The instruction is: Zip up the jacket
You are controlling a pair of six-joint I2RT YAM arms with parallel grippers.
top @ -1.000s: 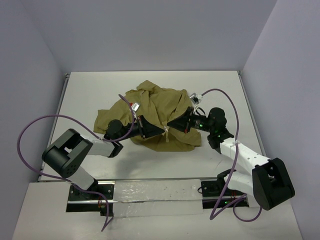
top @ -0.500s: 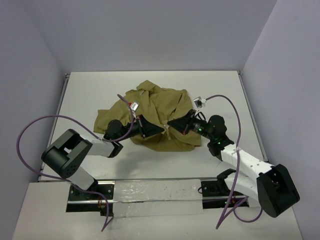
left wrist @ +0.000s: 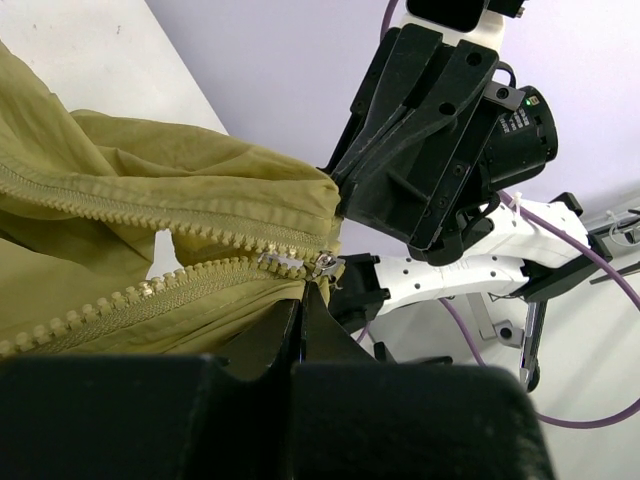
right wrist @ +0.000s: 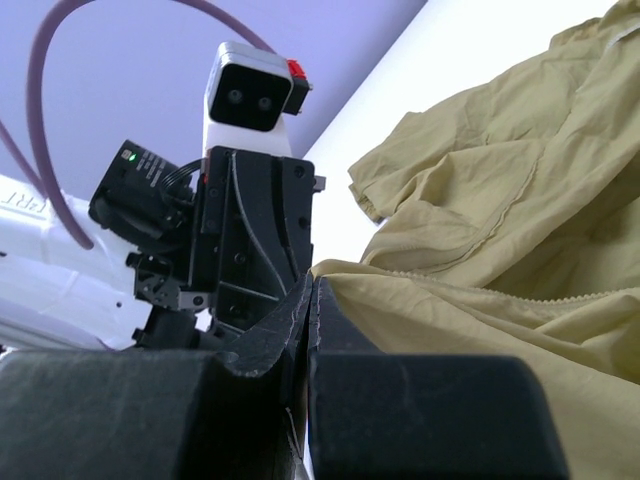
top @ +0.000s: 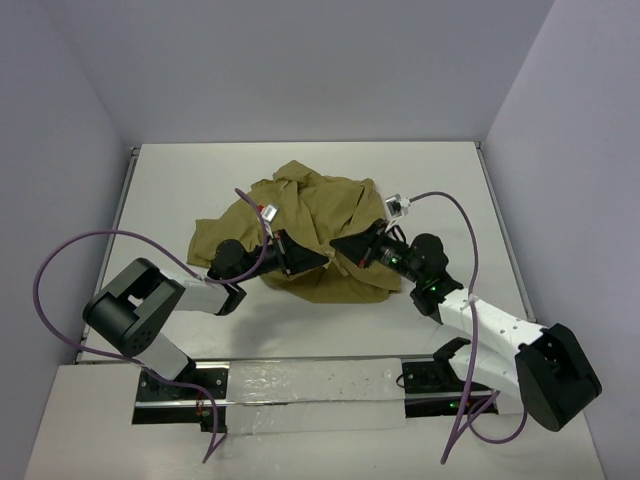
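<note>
From above, one jacket [top: 320,210] lay as a crumpled khaki heap around the middle of the white table [top: 440,180]. It spread wider from left to right than from near to far, with a flap reaching out to the left. Two arms met at its near edge. The left gripper [top: 318,262] and the right gripper [top: 338,246] pointed at each other, tips almost touching, both at the cloth. Two purple cables looped out, one beside each arm [top: 60,270] [top: 470,240].

In the left wrist view the jacket [left wrist: 150,200] filled the left half, and its open zipper ran roughly left to right. Two rows of teeth, an upper [left wrist: 180,225] and a lower [left wrist: 150,290], converged on a single metal slider [left wrist: 323,264] at the garment's right end. The left gripper [left wrist: 301,305] had its fingers pressed together just under that slider, pinching the jacket's edge (whether on the pull tab or only on cloth I could not tell). Just above, the right gripper [left wrist: 337,192] was clamped on the cloth corner by the upper row.

In the right wrist view the right gripper [right wrist: 310,300] was closed tight, with a fold of the jacket [right wrist: 480,240] starting at its tips and spreading right. The left gripper [right wrist: 258,250] faced it head-on, one white camera housing [right wrist: 250,95] on top.
</note>
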